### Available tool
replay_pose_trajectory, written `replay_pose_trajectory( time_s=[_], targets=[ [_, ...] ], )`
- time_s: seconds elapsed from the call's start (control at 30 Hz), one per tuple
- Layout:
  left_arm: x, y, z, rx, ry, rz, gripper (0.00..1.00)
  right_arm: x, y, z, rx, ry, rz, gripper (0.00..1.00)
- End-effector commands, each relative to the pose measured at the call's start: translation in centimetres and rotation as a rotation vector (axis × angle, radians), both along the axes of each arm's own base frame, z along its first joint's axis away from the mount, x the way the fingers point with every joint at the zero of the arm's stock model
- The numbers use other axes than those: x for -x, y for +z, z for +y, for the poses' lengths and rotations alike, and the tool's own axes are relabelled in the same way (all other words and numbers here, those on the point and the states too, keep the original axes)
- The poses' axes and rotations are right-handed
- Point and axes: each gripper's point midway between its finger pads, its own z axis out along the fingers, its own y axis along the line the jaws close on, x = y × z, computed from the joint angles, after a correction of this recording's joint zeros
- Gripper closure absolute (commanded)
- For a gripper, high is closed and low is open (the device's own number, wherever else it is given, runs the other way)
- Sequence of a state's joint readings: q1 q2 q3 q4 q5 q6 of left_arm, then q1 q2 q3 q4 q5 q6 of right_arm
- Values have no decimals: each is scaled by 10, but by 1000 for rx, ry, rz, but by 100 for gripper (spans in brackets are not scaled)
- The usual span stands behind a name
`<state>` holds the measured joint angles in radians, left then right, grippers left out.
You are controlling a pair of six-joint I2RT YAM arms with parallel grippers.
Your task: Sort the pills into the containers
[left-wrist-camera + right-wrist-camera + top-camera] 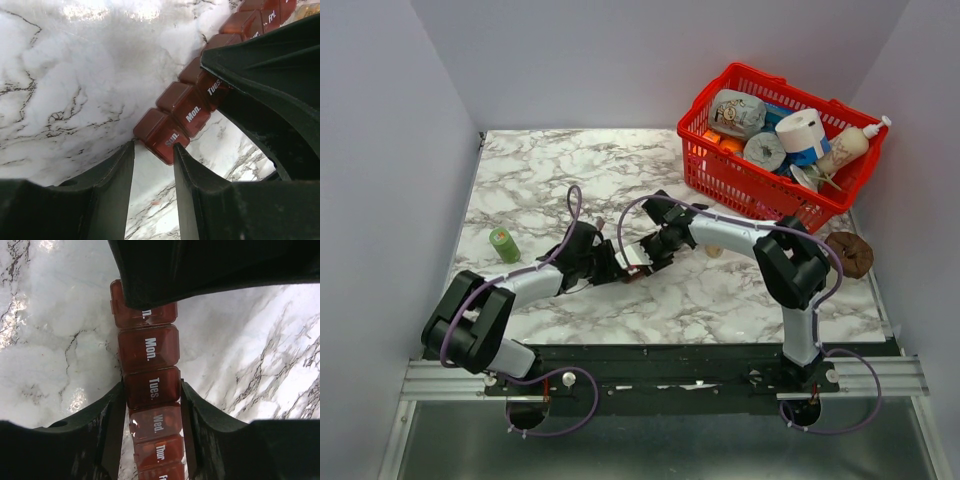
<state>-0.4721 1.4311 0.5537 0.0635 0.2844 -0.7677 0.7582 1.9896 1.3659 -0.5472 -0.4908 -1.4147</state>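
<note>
The containers [148,347] are one reddish-brown strip of day-labelled cells lying on the marble table; the strip also shows in the left wrist view [187,115] and in the top view [638,270]. My right gripper [151,387] is shut on the strip, its fingers pressed to both sides of the Tues. cell. No pill shapes show through the Wed. and Thur. lids [157,422]. My left gripper [153,147] stands open with its tips at the outer end of the Sun. cell [162,132], that end between the fingers. All visible lids are closed.
A red wire basket [720,172] full of items stands at the back right. A green roll [504,243] stands at the left and a brown round thing [848,253] at the right edge. A small beige object [713,250] lies beside the right arm.
</note>
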Motion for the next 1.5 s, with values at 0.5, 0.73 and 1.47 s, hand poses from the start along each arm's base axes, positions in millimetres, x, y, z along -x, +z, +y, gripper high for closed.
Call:
replay_pose_trajectory(
  time_s=[0.5, 0.73, 1.47],
  targets=[
    [8, -25, 16, -124, -13, 67, 60, 19, 2, 8, 63, -4, 247, 59],
    [10, -32, 19, -137, -15, 80, 61, 20, 2, 4, 66, -19, 291, 57],
    [14, -41, 19, -149, -28, 103, 61, 19, 10, 8, 40, -82, 447, 47]
  ],
)
